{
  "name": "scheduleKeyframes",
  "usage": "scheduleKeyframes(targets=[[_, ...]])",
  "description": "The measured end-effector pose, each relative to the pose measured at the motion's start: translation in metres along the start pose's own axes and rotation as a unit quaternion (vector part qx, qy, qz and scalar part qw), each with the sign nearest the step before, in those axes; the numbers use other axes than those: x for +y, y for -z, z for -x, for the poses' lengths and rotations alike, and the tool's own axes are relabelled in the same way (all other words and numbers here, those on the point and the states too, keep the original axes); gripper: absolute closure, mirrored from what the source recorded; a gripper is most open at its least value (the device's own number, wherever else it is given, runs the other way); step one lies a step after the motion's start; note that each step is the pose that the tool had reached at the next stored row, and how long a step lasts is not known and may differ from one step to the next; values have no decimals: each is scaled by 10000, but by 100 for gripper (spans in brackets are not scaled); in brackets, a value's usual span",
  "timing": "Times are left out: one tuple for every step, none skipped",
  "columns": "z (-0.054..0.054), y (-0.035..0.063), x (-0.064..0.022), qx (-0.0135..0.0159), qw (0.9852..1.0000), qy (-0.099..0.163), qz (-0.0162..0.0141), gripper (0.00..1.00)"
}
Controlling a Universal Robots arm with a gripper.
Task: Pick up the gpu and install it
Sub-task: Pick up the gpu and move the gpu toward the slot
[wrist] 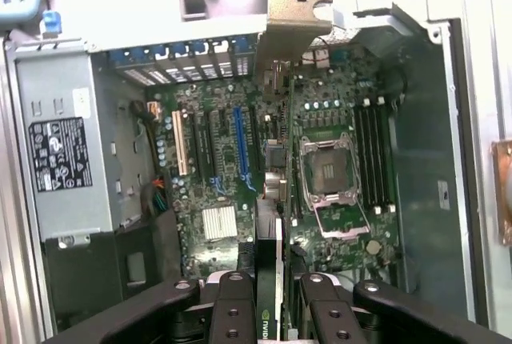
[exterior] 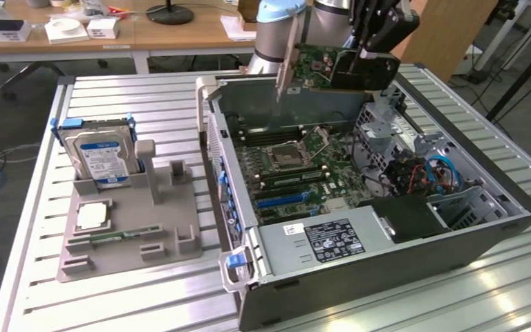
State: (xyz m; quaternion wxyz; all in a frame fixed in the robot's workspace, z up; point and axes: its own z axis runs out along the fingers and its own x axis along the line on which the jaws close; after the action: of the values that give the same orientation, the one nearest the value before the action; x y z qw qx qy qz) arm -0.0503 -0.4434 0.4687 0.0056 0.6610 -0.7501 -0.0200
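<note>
Your arm (exterior: 267, 41) is silver-grey tubing, with a pale blue cap (exterior: 279, 8) on 1 joint. Its wrist end is a glossy black housing (exterior: 390, 24). Your jaws are matte black link bars, 2 inner and 2 outer, topped with round silver pins (wrist: 182, 285); the inner pair adds small dark holes.

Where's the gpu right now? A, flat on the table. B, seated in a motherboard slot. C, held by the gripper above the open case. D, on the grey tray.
C: the gripper grips the gpu in the air over the case.
</note>
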Motion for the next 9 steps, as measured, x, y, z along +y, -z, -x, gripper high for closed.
scheduleKeyframes(targets=[[0, 0, 0, 4, 10000, 90, 2, 74], [0, -1, 0, 7, 9998, 180, 3, 74], [0, -1, 0, 10, 9996, 270, 5, 74], [0, -2, 0, 14, 9994, 360, 7, 74], [0, -2, 0, 17, 9990, 457, 8, 74], [0, -3, 0, 20, 9985, 547, 10, 74], [0, -3, 0, 23, 9981, 613, 11, 74], [0, -3, -1, 24, 9980, 634, 13, 74], [0, -3, -2, 25, 9980, 635, 14, 74]])
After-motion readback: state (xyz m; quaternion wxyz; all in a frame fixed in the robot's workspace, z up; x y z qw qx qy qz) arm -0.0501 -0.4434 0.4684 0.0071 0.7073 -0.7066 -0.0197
